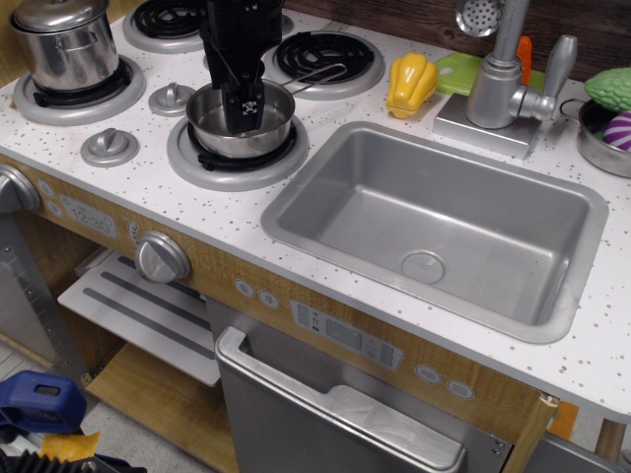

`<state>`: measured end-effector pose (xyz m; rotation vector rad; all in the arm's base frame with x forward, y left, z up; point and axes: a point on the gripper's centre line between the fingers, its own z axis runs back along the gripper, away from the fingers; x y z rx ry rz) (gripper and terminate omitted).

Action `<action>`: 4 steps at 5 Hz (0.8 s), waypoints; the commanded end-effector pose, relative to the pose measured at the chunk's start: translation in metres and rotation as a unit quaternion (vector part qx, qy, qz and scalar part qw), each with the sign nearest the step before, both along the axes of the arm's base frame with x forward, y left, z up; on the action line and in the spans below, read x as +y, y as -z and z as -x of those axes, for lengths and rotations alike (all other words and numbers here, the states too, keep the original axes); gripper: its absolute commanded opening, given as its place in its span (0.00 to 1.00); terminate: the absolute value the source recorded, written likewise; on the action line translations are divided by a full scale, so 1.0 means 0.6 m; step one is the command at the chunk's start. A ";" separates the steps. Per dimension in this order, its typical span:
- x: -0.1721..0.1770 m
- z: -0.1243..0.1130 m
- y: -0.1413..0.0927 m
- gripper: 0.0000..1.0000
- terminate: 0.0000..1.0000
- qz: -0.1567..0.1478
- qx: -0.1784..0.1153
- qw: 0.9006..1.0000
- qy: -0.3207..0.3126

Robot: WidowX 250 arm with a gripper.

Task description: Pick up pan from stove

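The pan (212,126), a small shallow shiny steel saucepan, sits on the front right burner (187,158) of the white speckled stove (128,182). Its thin wire-loop handle (320,75) points to the back right, over the rear burner. My black gripper (243,120) comes down from above, and its fingertips reach into the pan near its middle. The fingers stand close together. The dark fingers blend into each other, so I cannot tell whether they are open or shut, or whether they touch the pan.
A taller lidded steel pot (64,44) stands on the left burner. The grey sink basin (434,227) lies to the right, with a faucet (503,74), a yellow pepper (409,84) and a steel bowl of toy vegetables (611,128) behind it. Knobs (170,97) sit between the burners.
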<state>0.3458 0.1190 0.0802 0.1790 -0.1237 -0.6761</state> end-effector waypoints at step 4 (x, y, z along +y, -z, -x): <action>0.002 -0.024 0.040 1.00 0.00 0.013 -0.007 1.000 0.025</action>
